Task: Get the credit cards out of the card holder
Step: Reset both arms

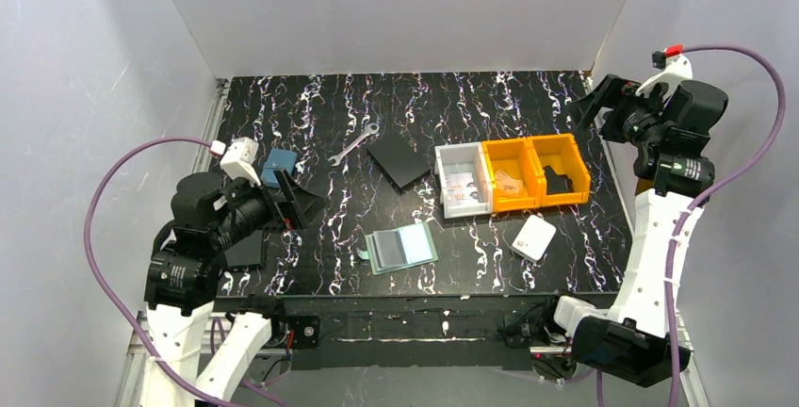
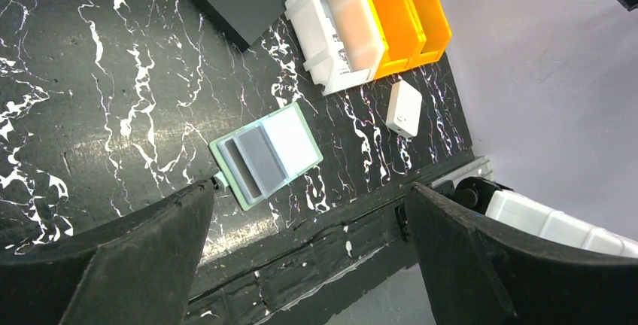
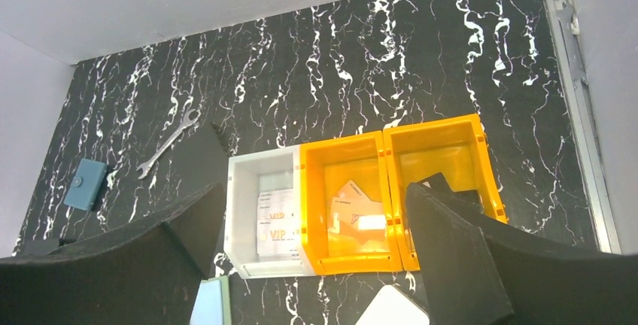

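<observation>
Black marbled tabletop [image 1: 471,105]: flat mint-green folding card holder [image 1: 402,248] sits approx 4 o'clock of L gripper [image 1: 300,202], long axis 9-to-3. R gripper [image 1: 595,104] well apart. Both jaws wide apart, empty.

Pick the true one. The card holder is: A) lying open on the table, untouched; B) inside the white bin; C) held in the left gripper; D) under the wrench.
A: the card holder lies spread open on the tabletop, outside the white bin.
</observation>
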